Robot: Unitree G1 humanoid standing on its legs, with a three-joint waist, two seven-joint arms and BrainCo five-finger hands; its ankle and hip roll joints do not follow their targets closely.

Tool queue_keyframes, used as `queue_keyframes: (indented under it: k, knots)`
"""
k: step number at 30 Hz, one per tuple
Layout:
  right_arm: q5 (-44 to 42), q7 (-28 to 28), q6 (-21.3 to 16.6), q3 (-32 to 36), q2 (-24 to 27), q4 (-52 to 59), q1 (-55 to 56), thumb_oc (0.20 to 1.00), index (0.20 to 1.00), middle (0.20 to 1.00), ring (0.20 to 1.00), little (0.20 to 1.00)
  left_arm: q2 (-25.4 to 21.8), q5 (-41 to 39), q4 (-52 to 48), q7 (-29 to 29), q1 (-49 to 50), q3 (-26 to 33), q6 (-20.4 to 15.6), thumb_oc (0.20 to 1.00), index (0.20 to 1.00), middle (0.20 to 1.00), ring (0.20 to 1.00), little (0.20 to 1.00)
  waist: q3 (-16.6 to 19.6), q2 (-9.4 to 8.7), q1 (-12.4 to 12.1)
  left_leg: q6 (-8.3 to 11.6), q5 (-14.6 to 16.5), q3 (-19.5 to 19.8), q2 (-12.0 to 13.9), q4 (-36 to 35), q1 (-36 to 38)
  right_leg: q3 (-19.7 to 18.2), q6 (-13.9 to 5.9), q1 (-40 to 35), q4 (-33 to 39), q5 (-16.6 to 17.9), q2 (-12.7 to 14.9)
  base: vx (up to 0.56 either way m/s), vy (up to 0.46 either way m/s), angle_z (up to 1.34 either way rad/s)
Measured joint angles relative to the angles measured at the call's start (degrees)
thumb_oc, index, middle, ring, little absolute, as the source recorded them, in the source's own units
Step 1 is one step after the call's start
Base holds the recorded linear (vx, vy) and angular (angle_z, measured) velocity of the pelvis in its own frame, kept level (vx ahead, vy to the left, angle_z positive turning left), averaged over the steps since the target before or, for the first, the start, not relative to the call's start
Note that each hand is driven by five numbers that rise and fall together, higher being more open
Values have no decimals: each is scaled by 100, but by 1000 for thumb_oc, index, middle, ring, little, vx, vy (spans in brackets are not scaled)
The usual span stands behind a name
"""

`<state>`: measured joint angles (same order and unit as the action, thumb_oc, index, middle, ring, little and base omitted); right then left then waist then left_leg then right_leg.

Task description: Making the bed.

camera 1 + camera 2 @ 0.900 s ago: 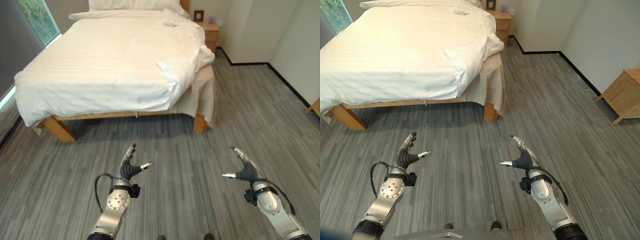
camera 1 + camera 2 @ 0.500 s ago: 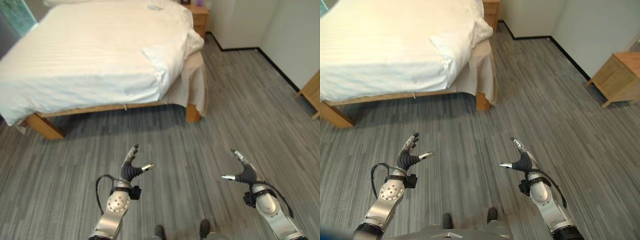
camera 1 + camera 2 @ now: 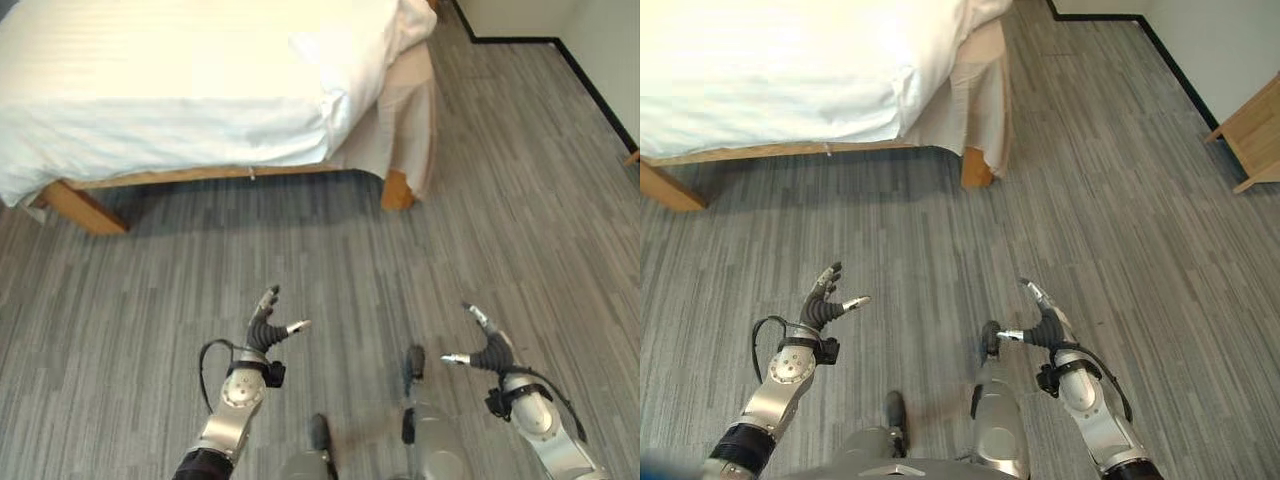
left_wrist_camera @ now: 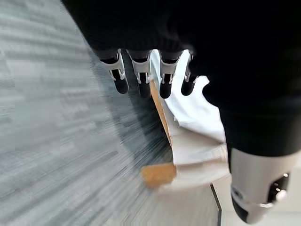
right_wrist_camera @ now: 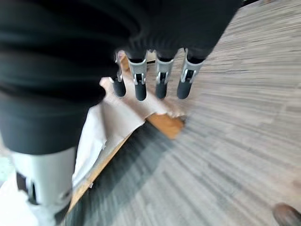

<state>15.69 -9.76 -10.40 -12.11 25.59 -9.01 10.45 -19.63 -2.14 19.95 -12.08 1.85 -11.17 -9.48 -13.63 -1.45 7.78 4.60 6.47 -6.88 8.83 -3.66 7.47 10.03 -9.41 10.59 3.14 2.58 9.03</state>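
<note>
Left eye view is showing left hand [image 3: 262, 328] and right hand [image 3: 484, 345] hovering open, empty — duvet [image 3: 200, 80] likely soft, light; take its hanging corner.

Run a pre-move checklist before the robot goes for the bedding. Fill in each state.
1. Left hand free, fingers open: ok.
2. Right hand free, fingers open: ok.
3. Hands within touch of the white duvet: not ok, both are over the grey floor, apart from the bed.
4. Duvet lying smooth: not ok, its near right corner is folded back.
5. Beige sheet tucked: not ok, it hangs by the wooden bed leg.
6. Pillows in place: cannot tell.
</note>
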Motion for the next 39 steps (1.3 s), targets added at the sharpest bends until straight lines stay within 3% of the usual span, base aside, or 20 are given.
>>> queue_keyframes:
  k: [2,4,5,6,9,12,14,16,20,21,22,23,24,26,29,31,32,35,36,39]
  knots:
    - [-3,-2,11,-13,25,-287,-76,1000,1000,1000,1000,1000,65,-8,-2,3,151,-14,3,1000,1000,1000,1000,1000,90,15,-19,358,118,-22,303,557,72,164,176,-118,-241,301,-279,615,-627,30]
    - [-6,12,39,43,178,-417,-171,1000,1000,1000,1000,1000,119,-124,-291,15,218,-25,16,1000,1000,1000,1000,1000,109,-42,-105,441,-414,521,668,3895,-1687,405,816,-231,-367,76,-514,401,-457,9]
    - [-59,-1,32,54,308,-278,-117,1000,1000,1000,1000,1000,149,-196,-422,18,288,-55,-21,1000,1000,1000,1000,1000,103,-57,-275,281,-1091,709,728,4829,-2207,343,1218,-297,-319,327,-564,450,-201,-67]
    - [-106,-22,18,31,403,-246,-251,1000,1000,1000,1000,1000,175,-229,-308,26,299,-148,9,1000,1000,1000,1000,1000,92,-29,-407,466,-983,773,791,5349,-2471,262,1271,-566,-220,293,-702,453,-199,-59]
    - [-116,-104,14,4,428,-80,-319,1000,1000,1000,1000,1000,172,-222,-362,115,101,-196,-43,1000,1000,1000,1000,1000,62,-131,-354,551,-780,395,497,4637,-2547,237,1251,-898,-148,121,-734,410,-33,-32]
    - [-136,-153,33,35,471,-25,-457,1000,1000,1000,1000,1000,202,-213,-519,108,-82,-154,-101,1000,1000,1000,1000,1000,44,-147,-358,433,-521,-326,-58,2328,-2459,116,996,-1308,246,-71,-843,425,4,-27]
    - [-129,-117,28,-65,460,-108,-465,1000,1000,1000,1000,1000,188,-177,-556,101,-86,-169,-121,1000,1000,1000,1000,1000,55,-93,-484,-117,-897,-754,-497,1222,-2367,152,820,-1595,250,-196,-1022,474,40,-55]
    - [-60,-128,27,-126,469,-123,-386,1000,1000,1000,1000,1000,193,-141,-546,92,20,-155,-116,1000,1000,1000,1000,1000,49,-160,-482,-342,-1053,-1327,-825,877,-2263,214,666,-1863,249,-395,-1052,421,22,-45]
    - [107,-181,69,-141,485,18,-125,1000,1000,1000,1000,1000,253,-139,-549,-15,339,18,-106,1000,1000,1000,1000,1000,141,50,-502,-879,-1128,-1602,-897,423,-1822,-140,493,-2682,235,-525,-1620,438,66,-59]
    - [181,-228,63,-135,330,-13,24,1000,1000,1000,1000,1000,195,-133,-521,-102,407,22,-100,1000,1000,1000,1000,1000,219,40,-440,-1420,-1152,-1498,-836,253,-1573,-114,441,-2764,-142,-779,-1786,344,103,8]
    - [180,-288,119,-59,70,-9,183,1000,1000,1000,1000,1000,159,-111,-455,-163,323,28,-23,1000,1000,1000,1000,1000,217,-51,-332,-1238,-1067,-1435,-813,304,-1445,91,484,-2554,-779,-867,-1729,141,61,35]
    - [196,-291,123,-254,41,-23,296,1000,1000,1000,1000,1000,160,-108,-567,-292,156,52,27,1000,1000,1000,1000,1000,177,-31,-330,-1133,-1020,-1223,-793,90,-1164,363,330,-1250,-3611,-782,-1457,281,128,80]
    - [208,-294,136,-241,32,7,403,1000,1000,1000,1000,1000,106,-107,-704,-340,77,69,14,1000,1000,1000,1000,1000,182,-81,-312,-1055,-991,-1044,-930,19,-1053,395,-56,-372,-5065,-746,-1054,246,95,73]
    - [249,-293,163,-183,56,-18,298,1000,1000,1000,1000,1000,123,-106,-867,-468,-69,332,-1,1000,1000,1000,1000,1000,86,-150,-351,-1152,-680,-861,-1196,135,-844,235,-332,569,-5775,-1089,-454,396,27,83]
    - [360,-348,238,-1,112,44,-8,1000,1000,1000,1000,1000,133,-197,-773,-909,128,1291,-24,1000,1000,1000,1000,1000,6,81,-496,-1063,-169,-506,-1233,413,-582,46,216,788,-2911,-760,572,422,-166,84]
    - [445,-341,270,-238,128,193,-214,1000,1000,1000,1000,1000,90,-307,-520,-1032,187,1611,-122,1000,1000,1000,1000,1000,67,63,-562,-1015,-177,-174,-1211,326,-411,-615,117,182,-814,-333,403,368,-139,78]
    - [496,-331,267,-544,104,158,-585,1000,1000,1000,1000,1000,107,-433,-65,-1053,14,1617,-119,1000,1000,1000,1000,1000,71,108,-591,-965,-166,199,-1052,212,-285,-1560,168,-251,336,-99,-79,298,-161,121]
    - [658,-297,261,-911,46,183,-865,1000,1000,1000,1000,1000,78,-445,149,-958,-118,1162,-103,1000,1000,1000,1000,1000,221,-185,-447,-704,-159,804,-1051,169,-216,-2243,195,-796,279,865,-495,271,-233,164]
    - [687,-244,264,-963,26,96,-956,1000,1000,1000,1000,1000,123,-440,49,-912,-28,1024,-106,1000,1000,1000,1000,1000,294,-251,-618,-591,-92,673,-1009,126,-116,-1973,84,-850,211,498,-465,271,-228,115]
    - [678,-198,214,-927,-5,-59,-1382,1000,1000,1000,1000,1000,316,-409,-33,-887,69,773,5,1000,1000,1000,1000,1000,88,323,-608,-357,-433,388,-460,-53,36,-924,182,-361,-690,-22,-846,238,-252,54]
